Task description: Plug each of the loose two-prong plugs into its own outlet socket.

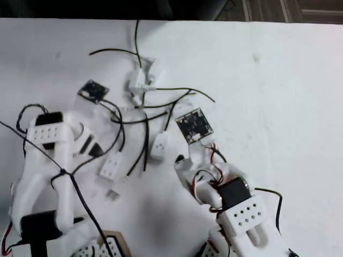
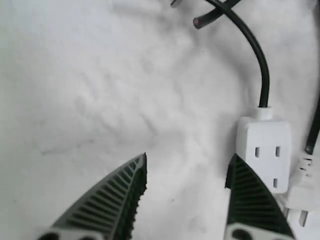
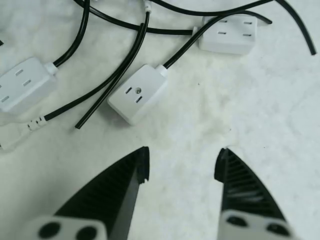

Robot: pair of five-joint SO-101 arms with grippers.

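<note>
A white two-slot outlet socket (image 2: 263, 152) on a black cord lies just beside one finger of my open left gripper (image 2: 187, 165). A loose white plug (image 2: 305, 192) rests against it. In the high view this socket (image 1: 111, 166) and plug (image 1: 117, 190) lie right of the left gripper (image 1: 91, 144). My right gripper (image 3: 183, 155) is open over bare table, short of a second white socket (image 3: 137, 93). A third socket (image 3: 229, 34) lies farther off. In the high view the right gripper (image 1: 182, 160) sits beside the second socket (image 1: 159, 144).
Loose black cords (image 1: 144, 115) cross the middle of the table. Two small black circuit boards (image 1: 92, 91) (image 1: 194, 126) are mounted on the arms, one on each gripper. Another white outlet piece (image 1: 140, 80) sits farther back. The table's right side is bare white cloth (image 1: 278, 96).
</note>
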